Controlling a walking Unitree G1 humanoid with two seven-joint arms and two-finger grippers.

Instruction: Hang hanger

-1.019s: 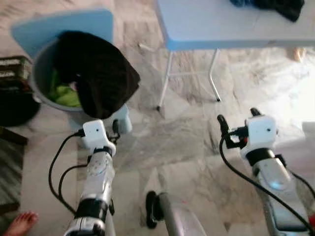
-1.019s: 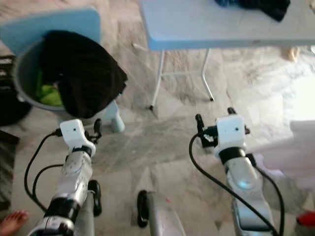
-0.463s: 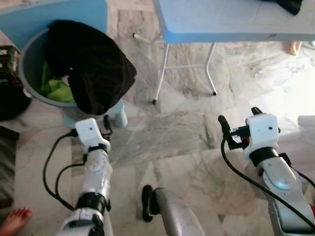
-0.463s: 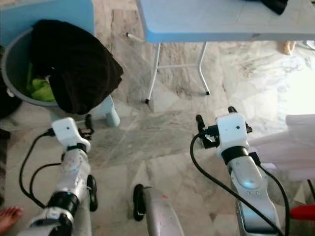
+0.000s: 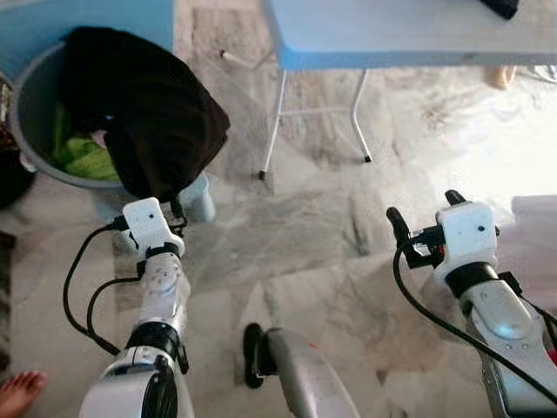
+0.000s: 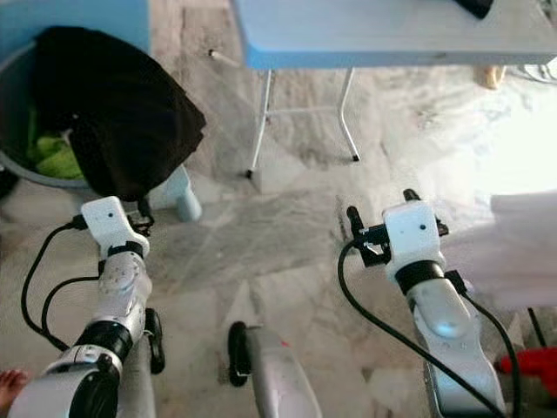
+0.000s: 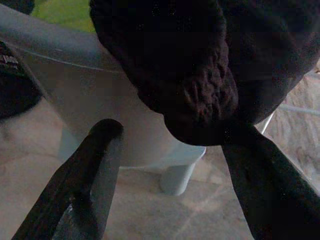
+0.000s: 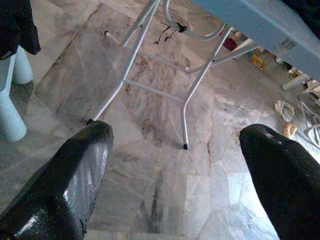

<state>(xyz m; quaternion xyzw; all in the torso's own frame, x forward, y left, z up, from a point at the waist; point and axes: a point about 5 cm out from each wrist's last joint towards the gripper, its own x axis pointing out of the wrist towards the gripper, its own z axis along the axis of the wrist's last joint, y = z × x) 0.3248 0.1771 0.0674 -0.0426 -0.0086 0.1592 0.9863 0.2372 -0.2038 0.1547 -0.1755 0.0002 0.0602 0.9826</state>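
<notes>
Two grippers are held out over the marble floor. The left gripper has its fingers spread apart, just under a black cloth draped over a gray tub at 10 o'clock. The right gripper is spread wide too, with a blue table at 12 o'clock. Which thing is the hanger cannot be told.

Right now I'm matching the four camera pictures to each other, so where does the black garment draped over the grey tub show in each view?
Left eye view: black garment at upper left, draped over the grey tub rim.
Right eye view: upper left again.
Left wrist view: hanging across the top, beyond the left gripper.
Right wrist view: a dark edge at one corner.
Shared landmark: the pale blue chair leg under the tub.
</notes>
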